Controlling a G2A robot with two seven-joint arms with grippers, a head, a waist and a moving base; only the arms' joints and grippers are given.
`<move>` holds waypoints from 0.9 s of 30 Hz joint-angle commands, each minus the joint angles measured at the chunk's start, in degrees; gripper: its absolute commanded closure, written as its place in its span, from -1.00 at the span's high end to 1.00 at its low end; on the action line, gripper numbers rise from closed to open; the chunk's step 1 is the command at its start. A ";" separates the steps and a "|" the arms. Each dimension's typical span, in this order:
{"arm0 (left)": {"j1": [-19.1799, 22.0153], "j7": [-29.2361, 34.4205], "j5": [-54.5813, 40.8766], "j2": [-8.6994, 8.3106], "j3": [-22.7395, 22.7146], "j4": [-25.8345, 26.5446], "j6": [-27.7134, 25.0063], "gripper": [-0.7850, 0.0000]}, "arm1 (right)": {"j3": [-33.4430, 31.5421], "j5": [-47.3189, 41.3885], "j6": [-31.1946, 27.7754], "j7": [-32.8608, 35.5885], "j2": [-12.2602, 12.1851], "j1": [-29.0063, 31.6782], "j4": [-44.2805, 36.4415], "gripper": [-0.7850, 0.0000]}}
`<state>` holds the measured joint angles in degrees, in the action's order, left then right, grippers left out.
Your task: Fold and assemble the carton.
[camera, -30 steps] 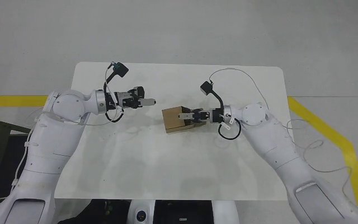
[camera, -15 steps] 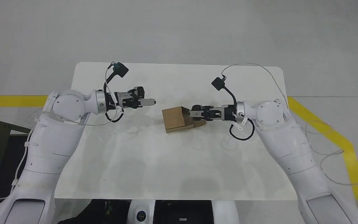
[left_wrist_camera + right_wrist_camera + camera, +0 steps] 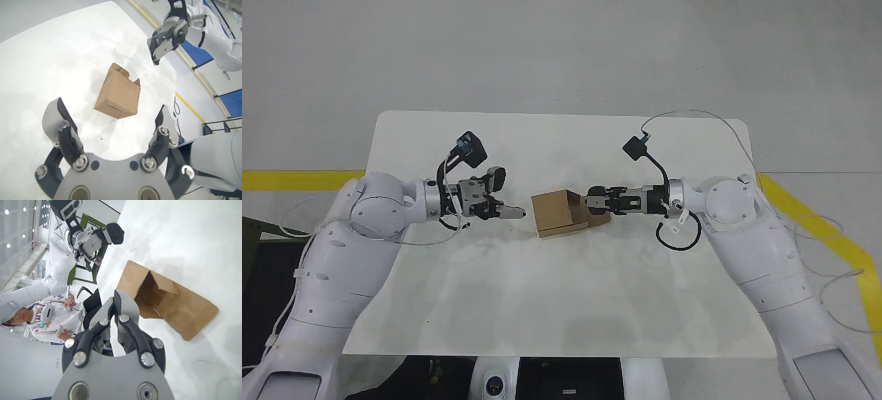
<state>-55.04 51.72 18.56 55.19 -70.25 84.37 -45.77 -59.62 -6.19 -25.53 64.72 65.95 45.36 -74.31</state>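
Note:
A brown carton (image 3: pixel 558 212) lies on its side at the middle of the white table (image 3: pixel 542 300). Its closed, tucked end (image 3: pixel 113 110) faces my left gripper (image 3: pixel 111 104). Its open end (image 3: pixel 151 294) faces my right gripper (image 3: pixel 115 293), and one long flap (image 3: pixel 191 315) lies flat on the table. My left gripper (image 3: pixel 504 209) stands open a short way left of the carton with nothing between its fingers. My right gripper (image 3: pixel 592 197) is shut with nothing in it, just off the open end's rim; it also shows as the far gripper (image 3: pixel 157 53).
A thin white cable (image 3: pixel 692 115) from the right arm loops over the table's back right corner. Bare tabletop lies in front of and behind the carton. Yellow floor tape (image 3: pixel 282 180) runs beside the table on both sides.
My left gripper has swung down and in towards the carton's closed end. My right gripper drew back from above the carton a second ago and has since shut and risen a little. The carton has not moved.

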 commanded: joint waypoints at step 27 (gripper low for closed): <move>-0.75 -48.87 55.22 1.98 6.42 -3.76 -11.63 1.00 | -0.70 -0.40 18.50 1.36 -1.03 2.73 1.14 -1.00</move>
<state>-55.95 4.27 72.71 57.09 -64.23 81.13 -57.49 -60.35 -6.94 -7.33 66.22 64.96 48.06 -73.08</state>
